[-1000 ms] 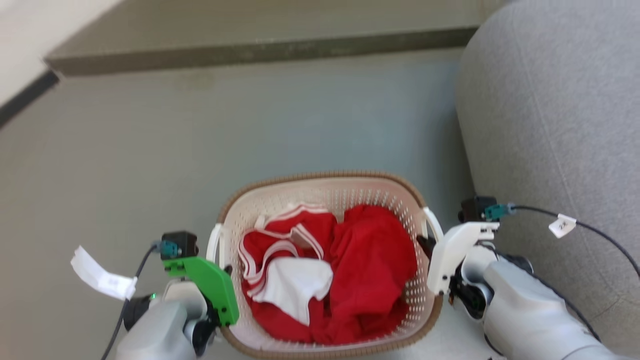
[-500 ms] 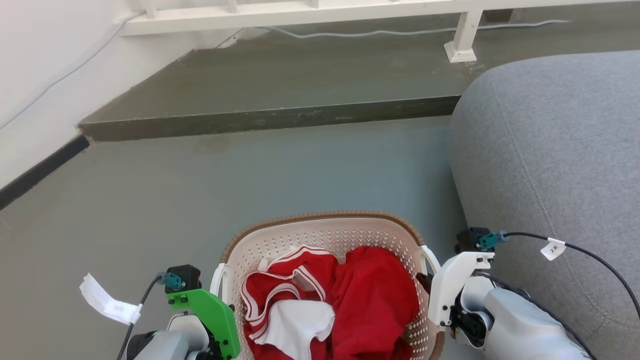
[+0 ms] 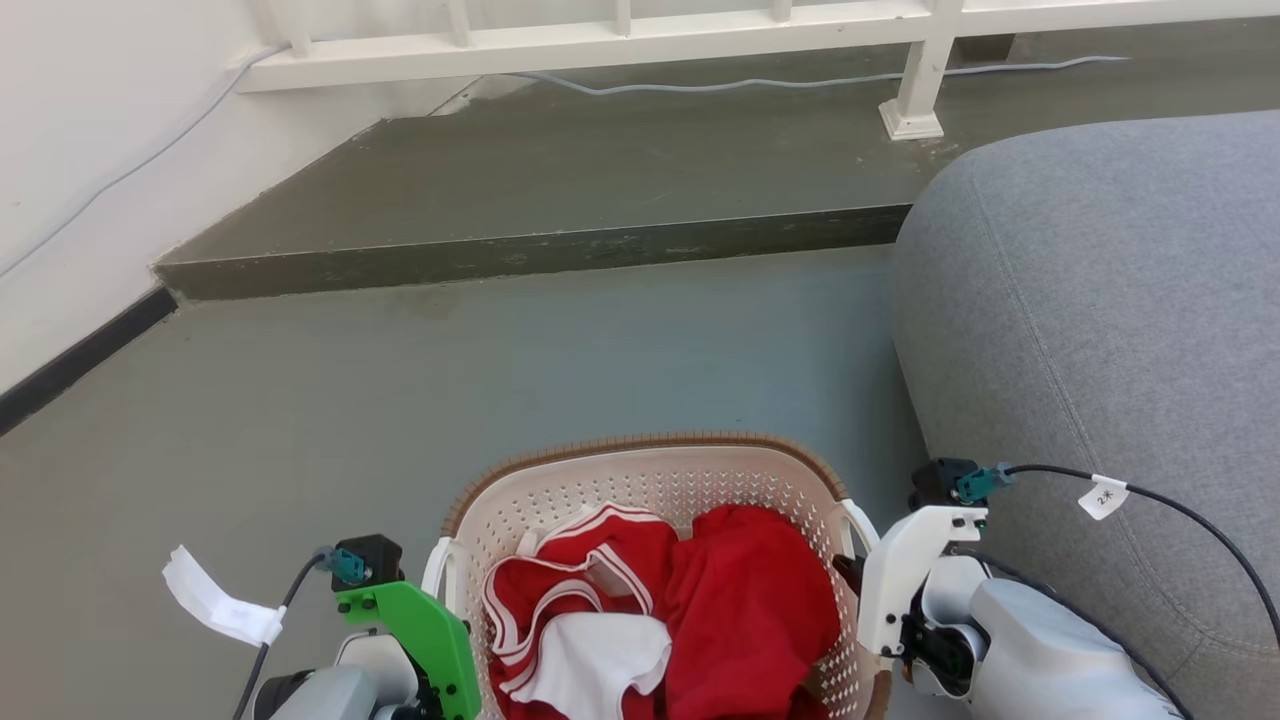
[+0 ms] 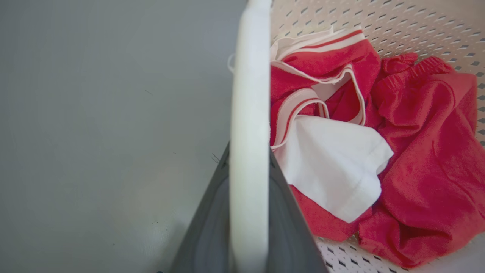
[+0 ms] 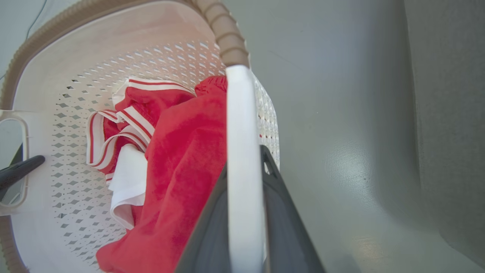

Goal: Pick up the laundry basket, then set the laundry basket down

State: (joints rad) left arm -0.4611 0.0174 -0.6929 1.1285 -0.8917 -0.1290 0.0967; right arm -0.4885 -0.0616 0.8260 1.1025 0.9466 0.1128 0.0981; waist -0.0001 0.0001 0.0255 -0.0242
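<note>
Left gripper (image 4: pixel 248 159) clenched on left white handle (image 4: pixel 248 94); right gripper (image 5: pixel 244 163) clenched on right white handle (image 5: pixel 242 125). Laundry basket (image 3: pixel 640 441) between them, red-and-white clothes (image 3: pixel 750 610) inside. Grey sofa (image 3: pixel 1100 300) just beside right arm. Beyond: grey floor (image 3: pixel 400 380), raised step (image 3: pixel 540 250), white railing (image 3: pixel 600 40).

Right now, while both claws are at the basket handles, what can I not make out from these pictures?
- Head view: the bottom edge cuts off the near end of the laundry basket.
- All views: the basket's walls and the clothes hide its underside, so whether it is lifted is unclear.
- Left wrist view: the blurred white handle covers the gap of the left claw.
</note>
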